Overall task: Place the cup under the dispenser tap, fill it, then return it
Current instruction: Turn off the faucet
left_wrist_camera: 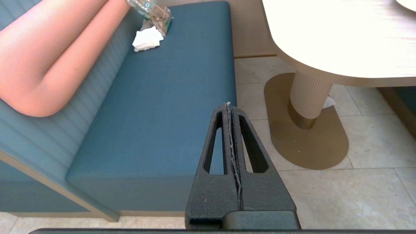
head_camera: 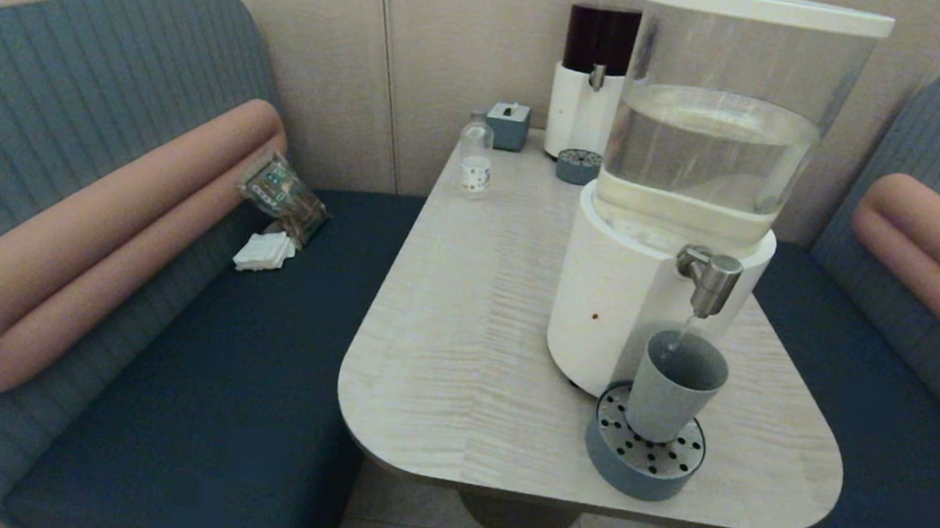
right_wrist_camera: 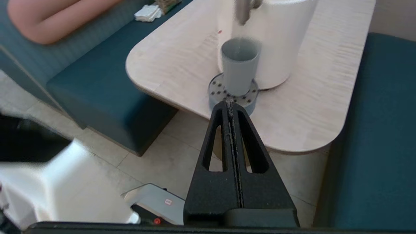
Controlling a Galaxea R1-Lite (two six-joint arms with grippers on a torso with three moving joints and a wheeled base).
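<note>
Matte grey-blue tapered cup [head_camera: 676, 386] stands upright on perforated drip tray [head_camera: 644, 458] under brushed-steel tap [head_camera: 708, 277], water streaming; L claw [left_wrist_camera: 230, 105] & R claw [right_wrist_camera: 230, 103] pressed together, well apart from cup.

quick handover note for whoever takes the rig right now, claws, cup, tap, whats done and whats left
Left claw: shut, empty, parked over the bench seat and floor.
Right claw: shut, empty, off the table's near edge, pointing at the cup.
Cup: upright on the drip tray, under the dispenser tap.
Done: cup placed; a thin stream is running into it.
Left: finish filling, then return the cup.
</note>
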